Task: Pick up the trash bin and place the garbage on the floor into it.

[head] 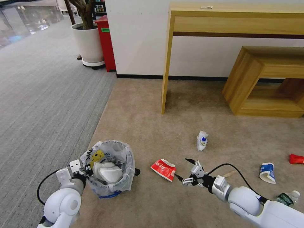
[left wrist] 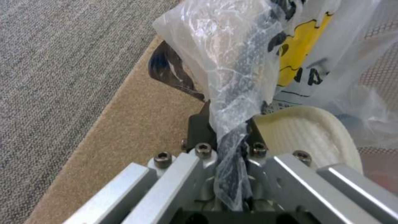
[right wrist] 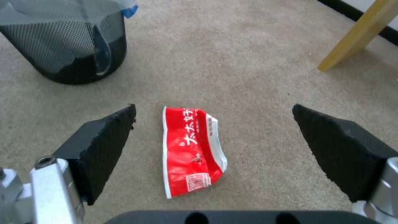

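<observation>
Trash bin (head: 109, 169): black mesh, crinkly translucent liner.

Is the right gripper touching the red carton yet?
Apart. In the right wrist view the right gripper is open, its black pads either side of the red carton, with bare carpet between each pad and the carton.

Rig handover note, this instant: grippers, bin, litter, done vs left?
Left gripper: shut on the trash bin rim and bag.
Right gripper: open, poised over the red-white carton on the beige floor.
Done: white slippers in bin.
Left: carton, paper cup, crumpled white plastic bag, red wrapper, green bottle, wooden stick.
</observation>
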You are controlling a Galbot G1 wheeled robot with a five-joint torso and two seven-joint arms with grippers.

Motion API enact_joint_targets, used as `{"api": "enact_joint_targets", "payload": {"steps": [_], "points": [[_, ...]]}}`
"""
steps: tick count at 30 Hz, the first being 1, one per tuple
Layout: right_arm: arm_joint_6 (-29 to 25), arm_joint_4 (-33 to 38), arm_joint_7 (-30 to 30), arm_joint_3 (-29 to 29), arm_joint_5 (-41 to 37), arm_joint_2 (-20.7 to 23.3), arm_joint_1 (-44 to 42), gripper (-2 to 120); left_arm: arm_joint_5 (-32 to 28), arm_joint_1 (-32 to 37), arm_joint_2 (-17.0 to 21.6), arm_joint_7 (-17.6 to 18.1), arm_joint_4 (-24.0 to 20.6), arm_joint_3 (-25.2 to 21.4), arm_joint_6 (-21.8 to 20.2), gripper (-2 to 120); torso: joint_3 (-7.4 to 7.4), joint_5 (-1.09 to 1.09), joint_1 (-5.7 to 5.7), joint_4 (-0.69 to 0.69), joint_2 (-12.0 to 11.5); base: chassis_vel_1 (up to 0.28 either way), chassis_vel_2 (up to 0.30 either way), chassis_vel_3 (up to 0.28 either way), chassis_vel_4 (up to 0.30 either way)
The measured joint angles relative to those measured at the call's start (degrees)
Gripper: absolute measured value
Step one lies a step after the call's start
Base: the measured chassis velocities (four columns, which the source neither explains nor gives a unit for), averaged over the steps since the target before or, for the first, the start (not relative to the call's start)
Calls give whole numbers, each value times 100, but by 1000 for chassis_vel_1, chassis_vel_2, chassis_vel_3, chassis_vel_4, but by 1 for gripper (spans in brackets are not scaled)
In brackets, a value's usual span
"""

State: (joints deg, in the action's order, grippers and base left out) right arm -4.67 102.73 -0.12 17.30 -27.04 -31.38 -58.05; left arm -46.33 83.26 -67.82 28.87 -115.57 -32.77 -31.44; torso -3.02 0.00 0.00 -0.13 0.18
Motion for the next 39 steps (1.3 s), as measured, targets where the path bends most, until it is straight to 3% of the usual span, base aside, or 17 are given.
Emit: {"api": "enact_joint_targets", "payload": {"steps": [12, 22, 39], "points": [[16, -65, -61, 454, -99, -158, 331, 97, 25, -14, -10, -12, 36, 5, 11, 0, 0, 0, 0, 0, 0, 0, 0, 0, 0], [-269, -466, -270, 698, -33, -248, 453, 96, 24, -84, -34, -15, 101, 12, 21, 0, 0, 0, 0, 0, 0, 0, 0, 0, 0], [-248, -1383, -82, 386, 323, -393, 268, 96, 28, -93, -71, -28, 161, -13, 66, 0, 0, 1, 0, 0, 0, 0, 0, 0, 0]]}}
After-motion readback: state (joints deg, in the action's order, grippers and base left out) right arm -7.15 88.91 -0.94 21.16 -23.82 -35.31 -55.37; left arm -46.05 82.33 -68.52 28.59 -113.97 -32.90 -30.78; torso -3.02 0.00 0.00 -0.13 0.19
